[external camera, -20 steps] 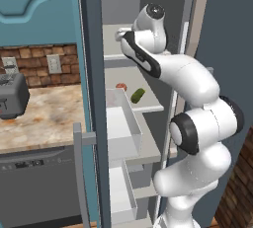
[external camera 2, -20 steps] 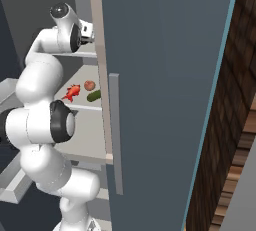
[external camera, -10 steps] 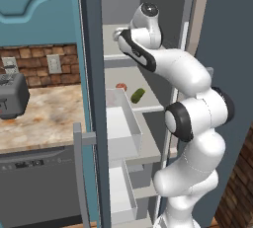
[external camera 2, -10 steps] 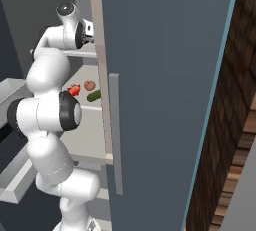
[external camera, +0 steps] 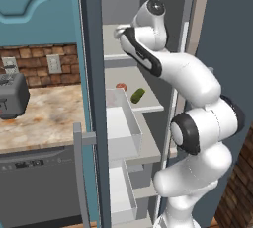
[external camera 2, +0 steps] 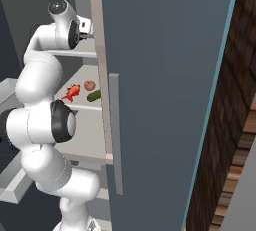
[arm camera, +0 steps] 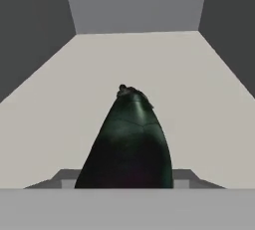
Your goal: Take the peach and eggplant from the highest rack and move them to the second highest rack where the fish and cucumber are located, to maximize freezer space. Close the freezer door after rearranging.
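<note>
In the left base view my gripper (external camera: 120, 31) sits upper centre, reaching over the highest rack (external camera: 112, 54); the cucumber (external camera: 138, 95) lies mid-frame on the second highest rack (external camera: 148, 107), below it.

From the right base view, fish (external camera 2: 72, 92), peach (external camera 2: 89, 85) and cucumber sit left of centre on that lower rack.

In the hand view the eggplant (arm camera: 127, 144) fills the lower centre, long axis running away from me, stem far. The fingertips are hidden behind it, but I judge the jaws pinched on it.
</note>
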